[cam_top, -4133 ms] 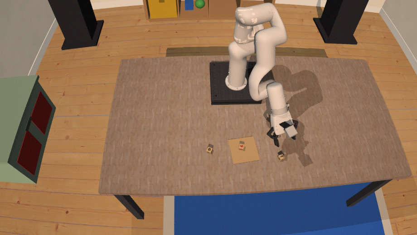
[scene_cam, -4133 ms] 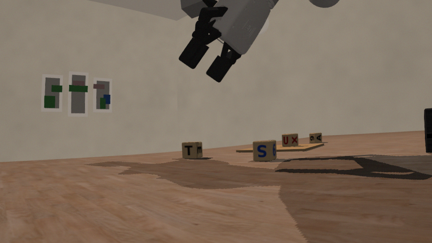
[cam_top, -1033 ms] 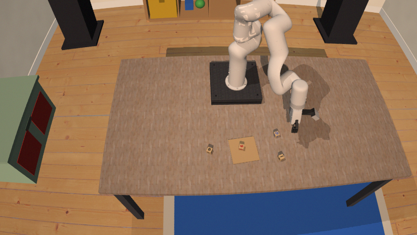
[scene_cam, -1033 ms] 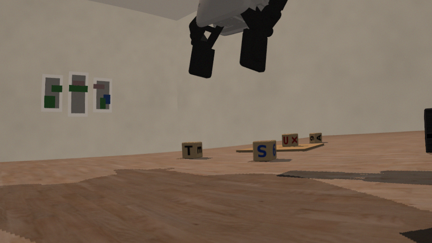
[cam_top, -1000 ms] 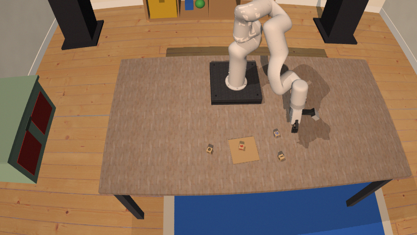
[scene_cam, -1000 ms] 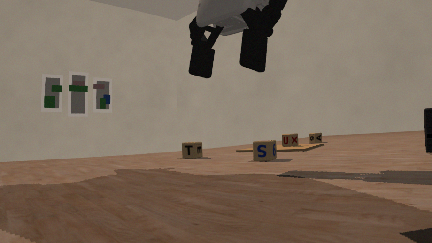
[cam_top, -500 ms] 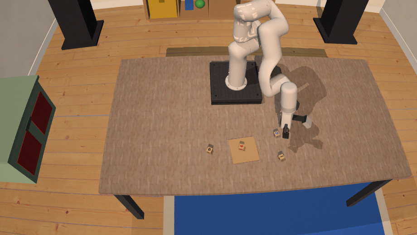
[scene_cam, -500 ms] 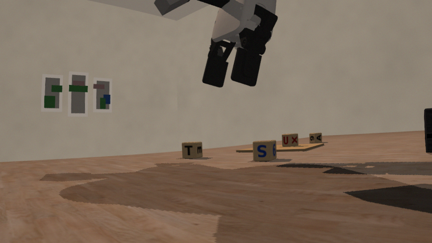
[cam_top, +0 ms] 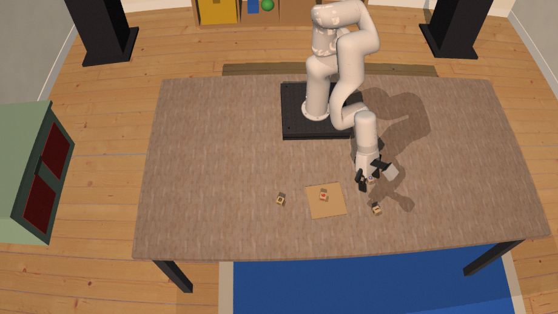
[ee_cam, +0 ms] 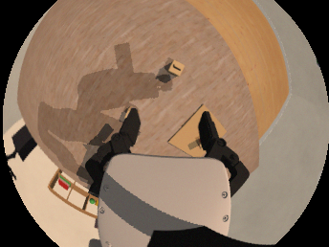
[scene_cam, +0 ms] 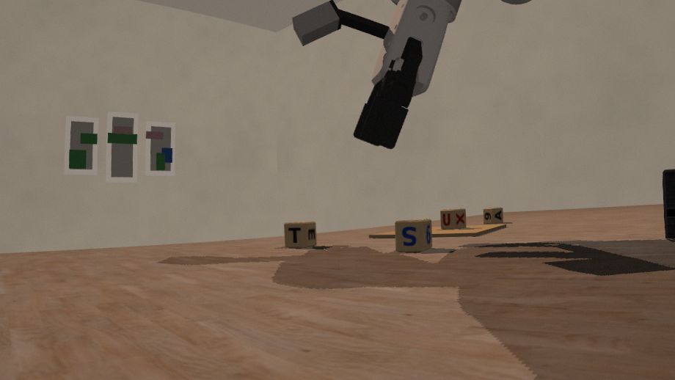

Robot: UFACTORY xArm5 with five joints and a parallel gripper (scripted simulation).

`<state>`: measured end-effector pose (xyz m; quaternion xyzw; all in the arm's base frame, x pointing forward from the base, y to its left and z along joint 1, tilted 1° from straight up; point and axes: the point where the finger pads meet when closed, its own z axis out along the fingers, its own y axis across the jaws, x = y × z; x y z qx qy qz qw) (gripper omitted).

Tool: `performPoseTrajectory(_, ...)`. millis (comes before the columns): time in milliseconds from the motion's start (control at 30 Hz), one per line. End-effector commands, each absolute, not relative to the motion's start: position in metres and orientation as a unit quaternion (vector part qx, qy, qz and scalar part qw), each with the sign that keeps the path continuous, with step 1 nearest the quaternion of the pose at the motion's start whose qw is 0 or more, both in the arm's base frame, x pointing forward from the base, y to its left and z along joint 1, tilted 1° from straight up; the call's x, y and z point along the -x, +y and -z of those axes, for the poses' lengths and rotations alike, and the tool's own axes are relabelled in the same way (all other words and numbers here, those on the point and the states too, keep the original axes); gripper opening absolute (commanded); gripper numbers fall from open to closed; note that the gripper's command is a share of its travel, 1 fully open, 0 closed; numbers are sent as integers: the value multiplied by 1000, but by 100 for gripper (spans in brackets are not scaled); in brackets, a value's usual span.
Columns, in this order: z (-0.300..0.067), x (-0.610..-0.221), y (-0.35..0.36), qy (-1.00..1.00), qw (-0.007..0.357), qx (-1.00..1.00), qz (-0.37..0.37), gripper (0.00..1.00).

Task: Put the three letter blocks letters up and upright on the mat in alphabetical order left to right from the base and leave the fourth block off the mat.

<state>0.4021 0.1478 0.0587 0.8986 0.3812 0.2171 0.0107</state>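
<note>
The mat lies flat. A block with a red 6- or 9-like mark on top stands on it. A block with B on top stands left of the mat in the top view. A block with a blue round mark on top stands right of the mat; a finger nearly hides it in the wrist view. A block with a black bar-like mark on top stands farther out. My gripper is open and empty, well above the table.
The wooden table carries the black robot base plate. A green cabinet stands beyond the table's left edge in the top view. The gripper's and arm's shadows fall right of the mat.
</note>
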Motion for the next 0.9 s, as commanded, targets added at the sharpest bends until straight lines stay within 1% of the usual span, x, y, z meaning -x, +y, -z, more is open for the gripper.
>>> performPoseTrajectory(0, -62, -411, 123, 321, 12, -914, -250, 100)
performPoseTrajectory(267, -69, -416, 81, 224, 13, -929, -294, 100)
performPoseTrajectory(333, -69, -416, 81, 224, 13, -929, -294, 100)
performPoseTrajectory(367, -72, -416, 66, 189, 13, -932, -311, 100)
performPoseTrajectory(433, -74, -415, 59, 171, 13, -932, -318, 100)
performPoseTrajectory(867, -93, -405, -3, 25, 13, -923, -385, 100)
